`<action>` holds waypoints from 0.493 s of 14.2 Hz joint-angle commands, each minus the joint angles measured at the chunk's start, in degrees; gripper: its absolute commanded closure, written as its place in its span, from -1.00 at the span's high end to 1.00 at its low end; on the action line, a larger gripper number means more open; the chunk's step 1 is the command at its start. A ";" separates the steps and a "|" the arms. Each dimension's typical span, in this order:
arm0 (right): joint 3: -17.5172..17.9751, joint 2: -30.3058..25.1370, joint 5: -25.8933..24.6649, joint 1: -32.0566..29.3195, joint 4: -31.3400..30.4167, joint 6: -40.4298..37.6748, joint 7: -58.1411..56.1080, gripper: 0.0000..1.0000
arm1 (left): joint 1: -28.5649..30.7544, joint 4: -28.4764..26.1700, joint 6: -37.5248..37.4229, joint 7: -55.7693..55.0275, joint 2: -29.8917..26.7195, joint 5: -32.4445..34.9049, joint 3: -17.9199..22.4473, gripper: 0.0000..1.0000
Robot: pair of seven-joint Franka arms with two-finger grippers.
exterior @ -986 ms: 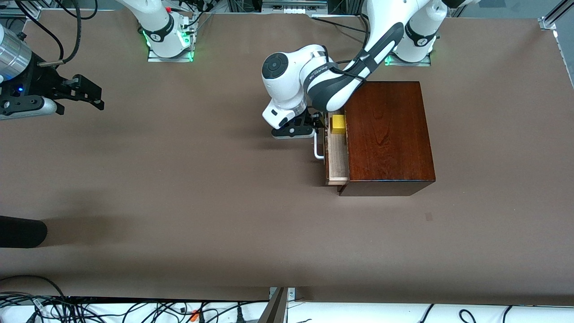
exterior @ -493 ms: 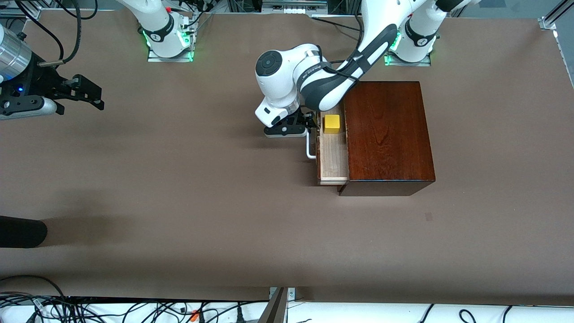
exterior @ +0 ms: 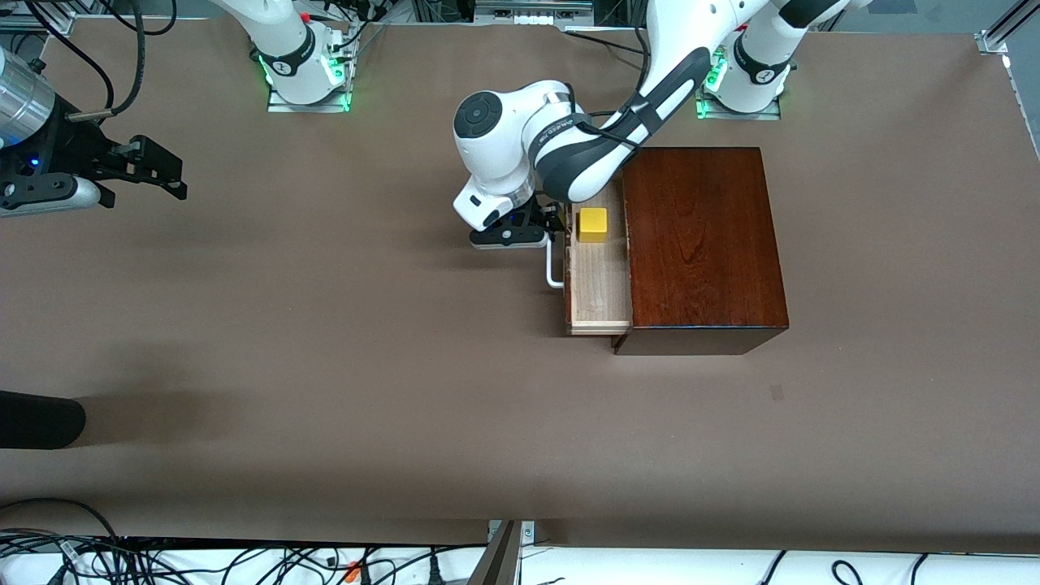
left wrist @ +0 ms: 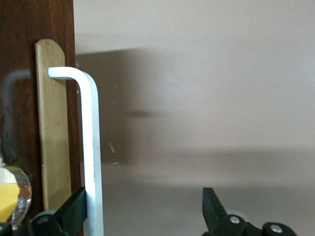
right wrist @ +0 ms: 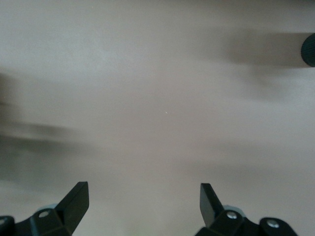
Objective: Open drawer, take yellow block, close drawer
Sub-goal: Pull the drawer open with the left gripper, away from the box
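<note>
The dark reddish-brown box (exterior: 703, 244) stands near the left arm's base. Its drawer (exterior: 601, 284) is pulled partly out toward the right arm's end, showing its pale wood floor. The yellow block (exterior: 593, 225) sits in the drawer at the end farther from the front camera. My left gripper (exterior: 554, 224) is open, with one finger (left wrist: 78, 209) hooked between the drawer front and the white handle (left wrist: 91, 147), which also shows in the front view (exterior: 553, 266). My right gripper (exterior: 166, 175) is open and empty, waiting over the bare table at the right arm's end; its wrist view (right wrist: 144, 204) shows table and a black rounded object at the right edge.
A black rounded object (exterior: 41, 418) lies at the right arm's end of the table, nearer the front camera. Cables (exterior: 244, 561) run along the table's front edge. A small dark mark (exterior: 777, 392) is on the table in front of the box.
The drawer has slid farther out toward the right arm's end, with my left gripper moving along at the handle. More of the drawer floor and the whole yellow block now show. The right arm has not moved.
</note>
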 commanded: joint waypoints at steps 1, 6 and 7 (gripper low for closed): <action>0.14 0.36 0.38 -0.42 0.98 -0.39 0.82 1.00 | -3.03 5.79 1.66 -1.49 3.66 -0.68 -0.95 1.00; 0.14 0.45 0.38 -0.42 0.98 -0.39 0.82 1.00 | -1.64 6.14 1.14 -0.70 2.79 -0.86 -0.95 1.00; 0.14 0.36 0.38 -0.42 0.98 -0.39 0.82 1.00 | -0.06 5.88 0.18 0.09 1.48 -1.12 -1.21 1.00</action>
